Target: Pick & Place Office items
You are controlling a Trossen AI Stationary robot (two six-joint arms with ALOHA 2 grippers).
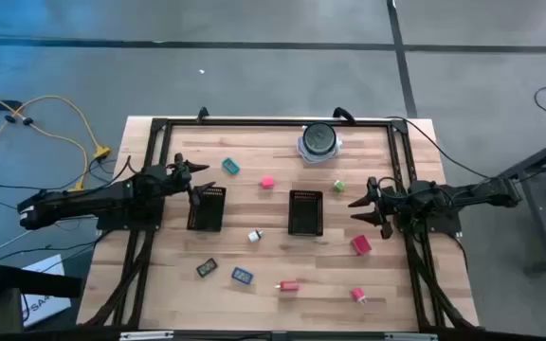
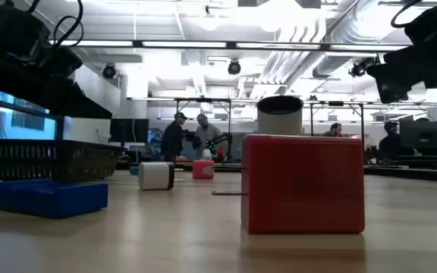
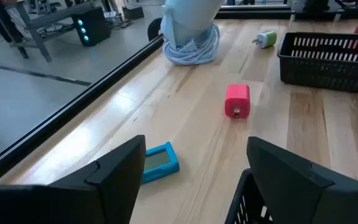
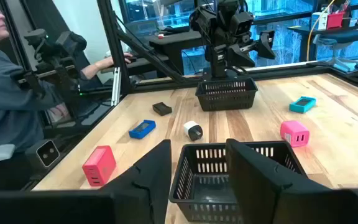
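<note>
Above the left mesh tray (image 1: 206, 208), at its far edge, the left gripper (image 1: 193, 177) hangs with fingers (image 3: 114, 169) spread apart, nothing between them. The tray's far corner shows beside the right finger in the left wrist view. Taking this left tray as landmark: a teal block (image 1: 230, 167) lies just past its far end, flat on the wood, also seen close to the fingers at (image 3: 159, 162). A pink block (image 1: 267, 183) sits further toward the table centre. A white piece (image 1: 254, 236) lies off the tray's near right corner. A dark rectangle (image 1: 207, 268) and a blue rectangle (image 1: 242, 276) lie on the near side of the tray, side by side but apart. A small red piece (image 1: 289, 284) lies further along the near edge.

Right of the left tray stands the second mesh tray (image 1: 305, 212). The right gripper (image 1: 366, 202) hovers on that tray's far side from the landmark, fingers (image 4: 148, 174) apart, empty, pointed at the tray. A green piece (image 1: 338, 187) lies near the right gripper. A larger red block (image 1: 361, 245) and a small pink piece (image 1: 358, 296) lie well to the right, toward the near edge.

A round grey-and-black disc (image 1: 318, 140) sits at the far edge. A person (image 4: 8, 93) sits beyond the table.
</note>
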